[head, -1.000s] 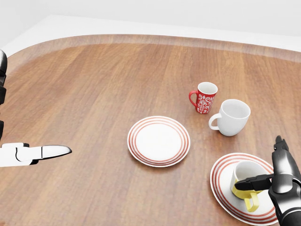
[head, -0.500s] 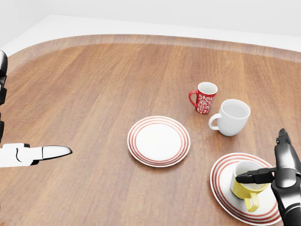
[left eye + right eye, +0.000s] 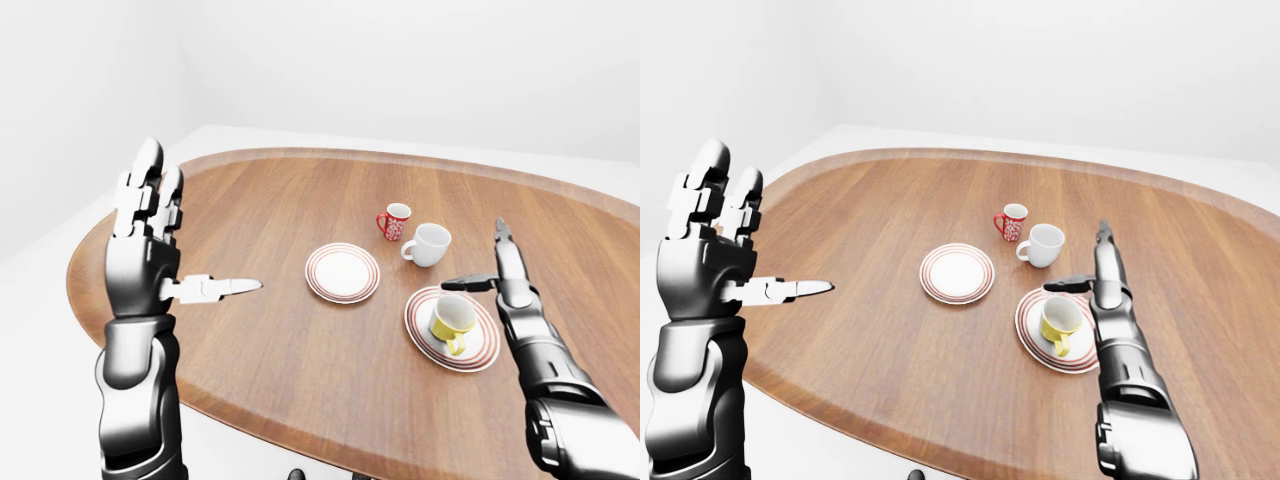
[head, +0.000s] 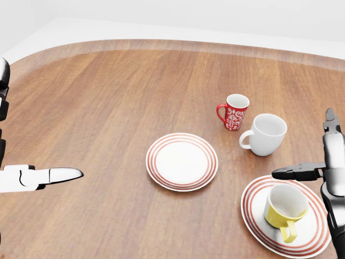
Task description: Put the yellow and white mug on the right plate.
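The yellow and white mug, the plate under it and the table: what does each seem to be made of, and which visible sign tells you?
Yellow and white mug: probably glazed ceramic; smooth yellow outside, white inside, thick rim.
Right plate: likely glazed ceramic too; smooth white with red rings.
Table: looks like varnished wood; brown grain in plank-like strips with a soft sheen, though a rendered surface could equally be laminate.

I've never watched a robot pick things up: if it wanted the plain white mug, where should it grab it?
Probably round the body of the white mug, coming from the head view's right with the right hand. It stands upright, its handle points left, and the red mug crowds its upper left.
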`<state>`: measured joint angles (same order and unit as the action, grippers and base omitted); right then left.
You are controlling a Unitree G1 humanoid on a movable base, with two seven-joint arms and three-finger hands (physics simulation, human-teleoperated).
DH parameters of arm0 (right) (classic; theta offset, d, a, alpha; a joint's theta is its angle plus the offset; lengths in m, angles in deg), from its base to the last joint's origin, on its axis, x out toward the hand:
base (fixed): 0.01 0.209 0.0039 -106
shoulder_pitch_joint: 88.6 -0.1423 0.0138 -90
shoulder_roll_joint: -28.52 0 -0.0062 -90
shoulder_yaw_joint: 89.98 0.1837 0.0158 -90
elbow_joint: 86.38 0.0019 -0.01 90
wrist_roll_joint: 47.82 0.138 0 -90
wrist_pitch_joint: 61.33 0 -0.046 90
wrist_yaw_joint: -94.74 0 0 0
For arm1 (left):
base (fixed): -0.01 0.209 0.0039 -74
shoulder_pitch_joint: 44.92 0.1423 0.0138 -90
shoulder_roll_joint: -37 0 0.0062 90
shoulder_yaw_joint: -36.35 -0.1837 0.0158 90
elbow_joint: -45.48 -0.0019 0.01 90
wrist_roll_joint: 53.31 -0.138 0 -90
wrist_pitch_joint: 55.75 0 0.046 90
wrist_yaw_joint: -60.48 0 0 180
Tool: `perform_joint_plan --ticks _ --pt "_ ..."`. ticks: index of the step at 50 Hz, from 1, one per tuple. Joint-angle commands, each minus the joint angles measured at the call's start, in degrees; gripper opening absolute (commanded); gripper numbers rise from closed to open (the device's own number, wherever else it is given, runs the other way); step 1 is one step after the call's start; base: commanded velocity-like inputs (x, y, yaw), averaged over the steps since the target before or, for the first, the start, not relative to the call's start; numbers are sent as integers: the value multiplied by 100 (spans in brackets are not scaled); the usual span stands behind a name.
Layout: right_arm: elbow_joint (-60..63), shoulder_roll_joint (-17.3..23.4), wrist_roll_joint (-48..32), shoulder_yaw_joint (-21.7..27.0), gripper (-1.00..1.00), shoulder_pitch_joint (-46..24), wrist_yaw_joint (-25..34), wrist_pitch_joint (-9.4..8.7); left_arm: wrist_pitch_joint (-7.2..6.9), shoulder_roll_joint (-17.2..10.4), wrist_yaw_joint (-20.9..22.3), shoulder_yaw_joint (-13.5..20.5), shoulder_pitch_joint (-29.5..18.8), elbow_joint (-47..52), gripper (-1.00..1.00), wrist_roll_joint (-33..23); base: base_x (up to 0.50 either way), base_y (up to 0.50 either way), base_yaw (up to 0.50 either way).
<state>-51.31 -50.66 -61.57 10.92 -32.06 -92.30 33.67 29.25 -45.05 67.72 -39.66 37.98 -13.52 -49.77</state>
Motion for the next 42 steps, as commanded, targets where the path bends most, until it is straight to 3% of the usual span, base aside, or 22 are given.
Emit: perform_joint_plan --ticks 1,6,9,10,42 --pt "2112 -94 113 288 100 586 432 -237 0 5 8 3 3 50 88 -3 0 0 0" --pt "2827 -165 64 424 100 764 582 -604 0 21 6 -23 18 1 88 -20 0 0 0" --pt "3484 -226 64 510 100 949 705 -956 0 26 10 -30 22 19 88 -23 0 0 0" --pt "3619 -246 59 535 100 993 733 -1000 0 25 11 -30 21 25 89 -23 0 0 0" --pt "8049 -1107 -260 522 100 1712 1750 -1000 0 58 52 -44 49 403 89 17 0 0 0"
